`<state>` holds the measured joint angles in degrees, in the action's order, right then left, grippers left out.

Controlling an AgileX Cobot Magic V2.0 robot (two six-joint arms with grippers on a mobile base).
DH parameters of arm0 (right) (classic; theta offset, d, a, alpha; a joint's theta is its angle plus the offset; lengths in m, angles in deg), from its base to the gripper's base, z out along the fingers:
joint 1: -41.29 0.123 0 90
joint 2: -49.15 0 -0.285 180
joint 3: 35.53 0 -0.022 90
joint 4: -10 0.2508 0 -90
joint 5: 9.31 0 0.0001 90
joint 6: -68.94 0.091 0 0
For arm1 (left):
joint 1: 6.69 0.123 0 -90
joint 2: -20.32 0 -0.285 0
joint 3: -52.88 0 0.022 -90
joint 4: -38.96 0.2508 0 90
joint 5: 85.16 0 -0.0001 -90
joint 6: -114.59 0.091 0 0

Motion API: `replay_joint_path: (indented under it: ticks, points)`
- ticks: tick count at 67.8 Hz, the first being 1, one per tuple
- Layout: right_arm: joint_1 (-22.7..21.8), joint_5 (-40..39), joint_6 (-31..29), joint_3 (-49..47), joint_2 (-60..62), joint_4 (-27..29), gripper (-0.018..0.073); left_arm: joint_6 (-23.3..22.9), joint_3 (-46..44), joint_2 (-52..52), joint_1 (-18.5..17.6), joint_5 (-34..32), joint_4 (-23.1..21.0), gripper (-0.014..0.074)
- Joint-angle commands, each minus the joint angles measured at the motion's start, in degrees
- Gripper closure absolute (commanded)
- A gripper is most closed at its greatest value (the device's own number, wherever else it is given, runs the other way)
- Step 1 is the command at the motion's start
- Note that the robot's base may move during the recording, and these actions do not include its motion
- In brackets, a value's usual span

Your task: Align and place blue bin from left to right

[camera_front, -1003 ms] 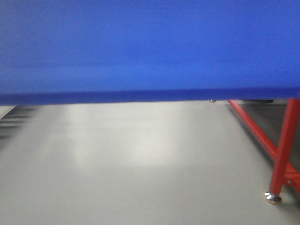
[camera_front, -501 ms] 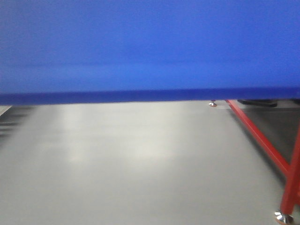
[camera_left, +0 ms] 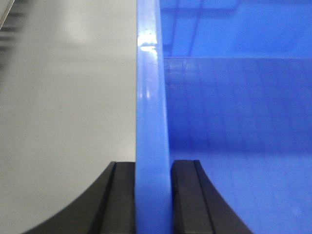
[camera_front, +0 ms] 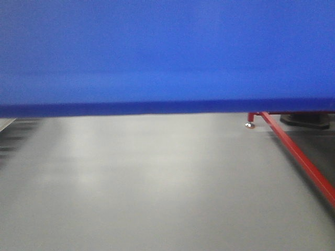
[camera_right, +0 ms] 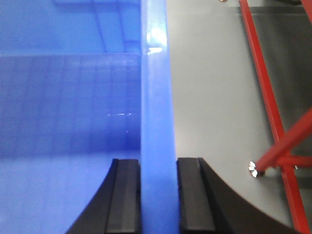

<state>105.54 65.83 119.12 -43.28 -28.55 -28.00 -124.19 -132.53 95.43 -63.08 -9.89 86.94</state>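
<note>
grips the left wall of the blue bin point(camera_left: 151, 73) with the left gripper point(camera_left: 153, 165); clamps its right wall with the right gripper point(camera_right: 158, 163), near a red frame point(camera_right: 265, 97).

One blue bin point(camera_front: 167, 52) spans the front view. Two end effectors are in shot, the left end effector point(camera_left: 153, 195) and the right end effector point(camera_right: 157, 192), each showing two black fingers point(camera_left: 122, 195), four in all. One red frame point(camera_front: 298, 154) stands on the single grey floor point(camera_front: 157, 183). One silver foot point(camera_front: 250, 125) shows in the front view, and one in the right wrist view.
</note>
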Motion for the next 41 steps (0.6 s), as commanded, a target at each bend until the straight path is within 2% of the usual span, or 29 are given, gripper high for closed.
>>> replay_joint_path:
  ticks: [1,41]
  points:
    - [0.5,-5.3,-0.5,-0.5,0.4,-1.4,0.0725,-0.2,-0.4,-0.2,-0.9,-5.3,1.7,0.0707]
    - [0.5,-6.6,-0.5,-0.5,0.4,-1.4,0.0725,-0.2,-0.4,-0.1,-0.9,-5.3,1.7,0.0707]
